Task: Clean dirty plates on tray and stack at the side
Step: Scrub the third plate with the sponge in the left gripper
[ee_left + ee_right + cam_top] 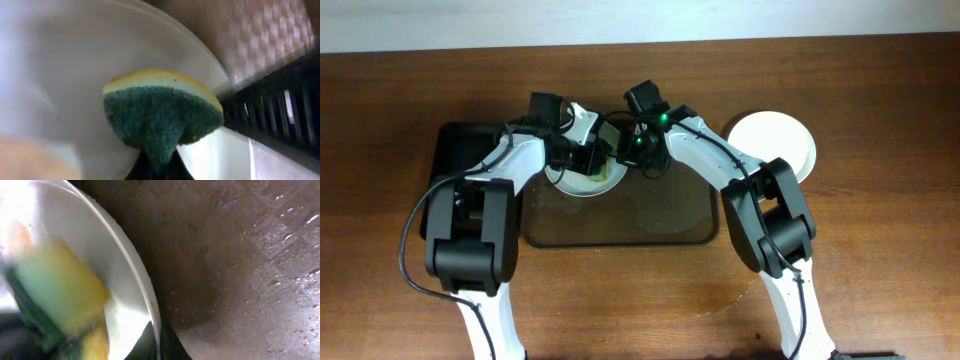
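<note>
A white plate (582, 186) is held tilted over the dark tray (620, 230). My right gripper (632, 152) is shut on the plate's rim (150, 300). My left gripper (588, 155) is shut on a yellow and green sponge (160, 112) and presses it against the plate's face (75, 75). The sponge also shows blurred in the right wrist view (60, 295). A second white plate (775, 143) lies on the table to the right of the tray.
A black rack or bin (460, 150) sits at the left of the tray. My right gripper's slatted finger shows in the left wrist view (280, 105). The tray's textured bottom (240, 270) looks wet. Wooden table (880, 250) lies all around.
</note>
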Controlling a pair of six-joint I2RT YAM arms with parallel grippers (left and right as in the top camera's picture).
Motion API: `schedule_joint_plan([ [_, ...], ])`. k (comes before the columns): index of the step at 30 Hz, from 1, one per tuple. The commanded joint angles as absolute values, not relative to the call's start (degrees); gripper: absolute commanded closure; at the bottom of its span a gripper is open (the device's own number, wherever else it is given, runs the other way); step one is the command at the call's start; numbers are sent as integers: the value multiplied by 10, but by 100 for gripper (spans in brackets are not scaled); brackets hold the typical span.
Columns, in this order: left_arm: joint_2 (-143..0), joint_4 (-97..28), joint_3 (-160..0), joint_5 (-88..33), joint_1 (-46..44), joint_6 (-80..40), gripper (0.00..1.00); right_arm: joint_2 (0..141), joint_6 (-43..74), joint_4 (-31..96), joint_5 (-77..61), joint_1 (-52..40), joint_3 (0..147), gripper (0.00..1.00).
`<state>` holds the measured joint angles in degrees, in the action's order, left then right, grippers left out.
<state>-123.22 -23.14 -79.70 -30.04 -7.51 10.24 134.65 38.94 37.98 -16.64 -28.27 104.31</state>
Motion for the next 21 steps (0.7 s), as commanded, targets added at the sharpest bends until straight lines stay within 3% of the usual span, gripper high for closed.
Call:
schedule_joint_plan([
  [1,-1287,-165,-767,-131,-50,-5,99,1365,384,377,-161,-280,1044,96],
  [3,-1287,-137,-767,33,-41,-67,99,1365,384,377,-161,-280,1044,96],
  [6,-1287,-246,-767,85,-41,-75,99,1365,384,377,-161,-280,1044,96],
  [9,-1287,-369,-766,1,-42,-67,99,1365,384,375,-161,-280,1044,96],
  [12,-1287,-431,-766,-228,-42,70,99,1365,384,374,-161,-280,1044,96],
  [15,-1287,-389,-767,-353,-42,106,99,1365,384,375,-161,-280,1044,96],
  [17,-1287,-325,-767,-345,-42,102,99,1365,383,375,-161,-280,1044,96],
  [21,-1287,-170,-767,-149,-33,-53,99,1365,382,375,-161,-280,1044,96],
])
